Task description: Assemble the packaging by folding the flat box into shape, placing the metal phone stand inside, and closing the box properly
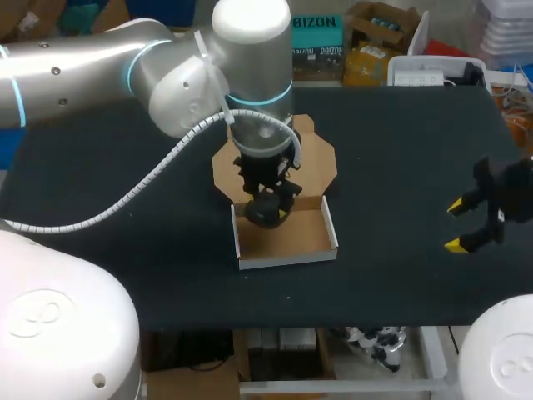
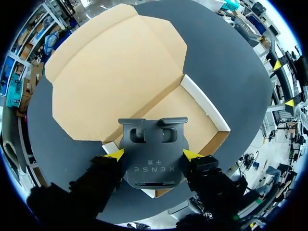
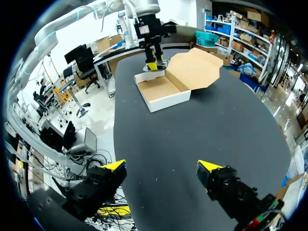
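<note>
Spreading wide, the dark table (image 1: 400,208) carries the box (image 1: 308,237): tray formed, lid (image 1: 321,158) flat behind, so the way in is free. Left gripper (image 2: 154,154) pinches the stand (image 2: 153,144) by both edges over the tray's left end, poised to lower. Right gripper (image 3: 161,169) hangs agape, empty, well aside.

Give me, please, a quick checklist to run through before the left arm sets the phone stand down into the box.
1. Grasp: left gripper shut on phone stand: ok.
2. Shape: box folded, walls up: ok.
3. Opening: lid flat behind the box: ok.
4. Aim: phone stand hangs at a box corner, overlapping its wall: not ok.
5. Other arm: right gripper open, away from the box: ok.
6. Height: gap between phone stand and box floor: cannot tell.
</note>
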Robot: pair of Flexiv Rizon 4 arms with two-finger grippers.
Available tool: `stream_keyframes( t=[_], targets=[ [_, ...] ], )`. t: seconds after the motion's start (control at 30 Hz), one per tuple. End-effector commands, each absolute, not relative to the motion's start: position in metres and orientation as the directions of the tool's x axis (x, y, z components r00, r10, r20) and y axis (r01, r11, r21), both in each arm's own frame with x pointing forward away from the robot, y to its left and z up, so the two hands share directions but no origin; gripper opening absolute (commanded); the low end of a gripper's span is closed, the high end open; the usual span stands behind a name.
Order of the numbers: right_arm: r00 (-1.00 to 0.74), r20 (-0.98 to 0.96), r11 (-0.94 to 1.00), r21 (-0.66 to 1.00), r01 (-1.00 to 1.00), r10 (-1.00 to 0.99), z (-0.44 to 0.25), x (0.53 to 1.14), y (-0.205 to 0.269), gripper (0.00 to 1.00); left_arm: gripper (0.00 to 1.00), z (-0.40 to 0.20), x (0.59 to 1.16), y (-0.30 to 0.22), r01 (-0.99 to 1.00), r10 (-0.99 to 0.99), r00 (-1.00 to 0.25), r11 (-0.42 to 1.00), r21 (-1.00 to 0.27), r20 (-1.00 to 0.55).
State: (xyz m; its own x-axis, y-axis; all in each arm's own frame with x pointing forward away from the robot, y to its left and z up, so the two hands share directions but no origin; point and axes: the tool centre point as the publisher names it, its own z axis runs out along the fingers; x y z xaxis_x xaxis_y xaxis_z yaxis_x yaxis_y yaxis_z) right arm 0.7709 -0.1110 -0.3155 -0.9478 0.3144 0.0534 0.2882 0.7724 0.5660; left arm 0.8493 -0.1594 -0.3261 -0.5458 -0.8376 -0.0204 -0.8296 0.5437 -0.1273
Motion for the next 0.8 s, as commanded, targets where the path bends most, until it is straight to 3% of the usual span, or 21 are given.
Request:
stream_keyframes(
  t=[0.03,0.8],
  targets=[
    [-0.948,0.056,0.772,0.567,0.288,0.313,-0.314,0.771,-0.112,1.00,0.00,-0.335,0.849,-0.164,-0.828,-0.836,-0.548,0.546,-0.124,-0.019],
    [-0.948,0.056,0.772,0.567,0.288,0.313,-0.314,0.771,-0.112,1.00,0.00,-0.379,0.854,-0.182,-0.830,-0.836,-0.549,0.546,-0.114,-0.010]
  ],
)
